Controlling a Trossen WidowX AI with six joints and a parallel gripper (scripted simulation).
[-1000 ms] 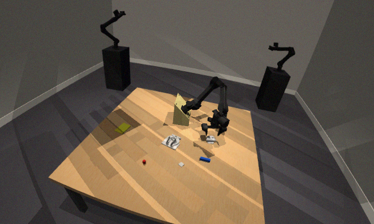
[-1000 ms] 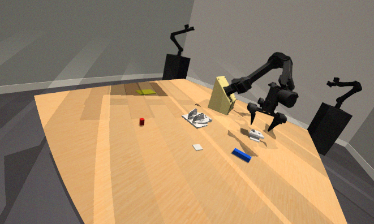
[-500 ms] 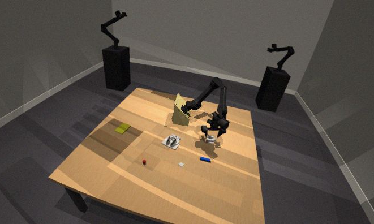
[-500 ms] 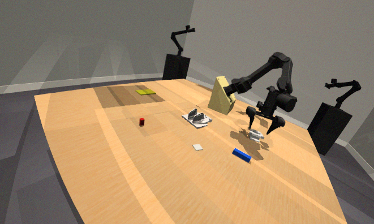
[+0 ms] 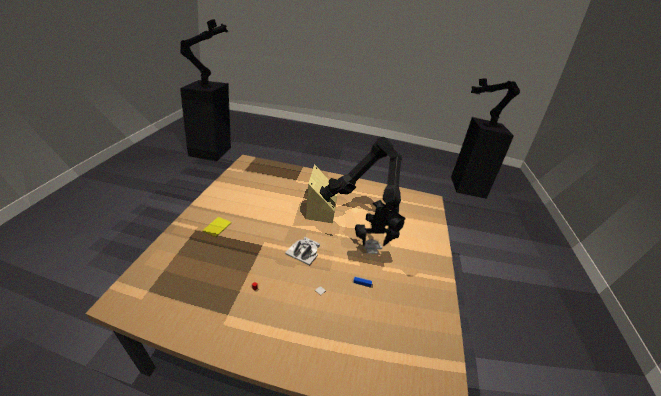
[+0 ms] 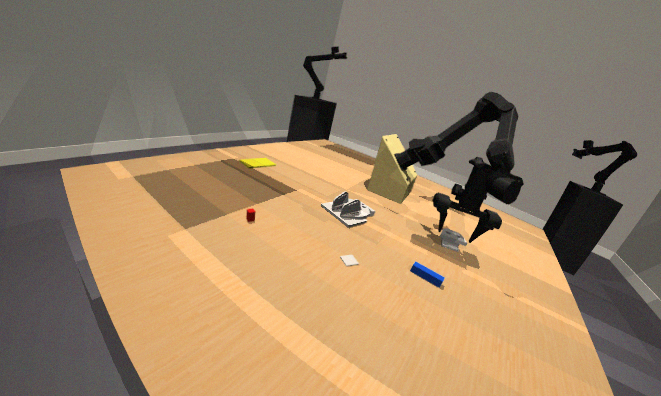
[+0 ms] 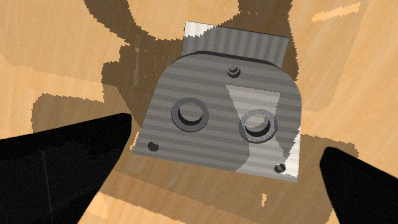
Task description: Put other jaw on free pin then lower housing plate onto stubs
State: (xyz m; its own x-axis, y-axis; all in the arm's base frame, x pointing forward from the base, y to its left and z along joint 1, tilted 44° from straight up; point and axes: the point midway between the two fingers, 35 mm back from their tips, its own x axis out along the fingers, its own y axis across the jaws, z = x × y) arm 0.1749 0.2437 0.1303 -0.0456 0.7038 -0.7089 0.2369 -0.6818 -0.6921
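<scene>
The grey housing plate [image 5: 371, 248] [image 6: 449, 241] [image 7: 215, 145] is raised above the table on a paler ribbed part [image 7: 235, 44], which sticks out past its rounded edge. The plate has two large ringed holes and three small ones. My gripper [image 5: 374, 244] [image 6: 455, 237] [image 7: 225, 139] is open and empty, its fingers low on either side of the plate without visible contact. The white base [image 5: 308, 260] [image 6: 357, 222] lies left of the gripper in the top and exterior views. Two dark grey jaws [image 5: 298, 248] [image 6: 340, 200] stand out on it; whether their teeth mesh is too small to tell.
A tan wedge-shaped block [image 5: 320, 211] [image 6: 388, 177] stands behind the base, close to the arm. A blue bar [image 5: 363, 282] [image 6: 427, 274], white square [image 5: 320, 290] [image 6: 349, 260], red piece [image 5: 255, 286] [image 6: 250, 215] and yellow pad [image 5: 217, 226] [image 6: 258, 162] lie on the table.
</scene>
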